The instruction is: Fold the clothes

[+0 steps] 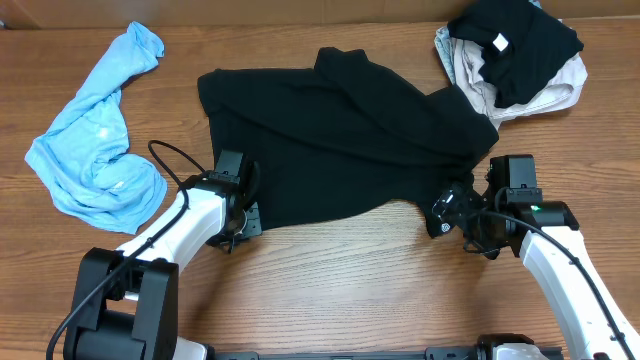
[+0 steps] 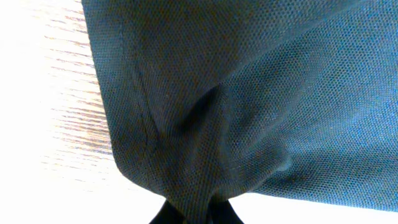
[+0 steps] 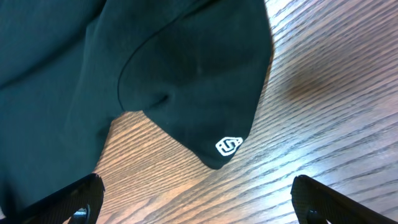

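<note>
- Black T-shirt (image 1: 340, 140) lies spread and rumpled across the middle of the tabletop (image 1: 350, 300), with its hem towards the left and some folds running across the cloth.
- Left end effector (image 1: 247, 212) is at the shirt's near left corner. In the left wrist view it (image 2: 196, 214) is closed tight on a pinched gather of the knit, and the stitched hem runs up beside the grip.
- Right end effector (image 1: 452, 212) is at the near right corner. In the right wrist view it (image 3: 199, 211) stands wide open, fingers (image 3: 336, 202) far apart, with nothing gripped between them. The corner of the shirt lies flat on the wood just ahead of it.
- Logo (image 3: 228, 146) is a small white outline emblem at that corner, a rounded hexagon with an S-like figure inside. I can read no lettering on it.
- Blue garment (image 1: 95, 150) is crumpled at the far left, well apart from the shirt.
- At the far right corner a second black garment (image 1: 525, 45) sits on top of pale garments (image 1: 470, 75).
- White label (image 1: 499, 42) shows on that black garment. Any print on it is too small for me to read.
</note>
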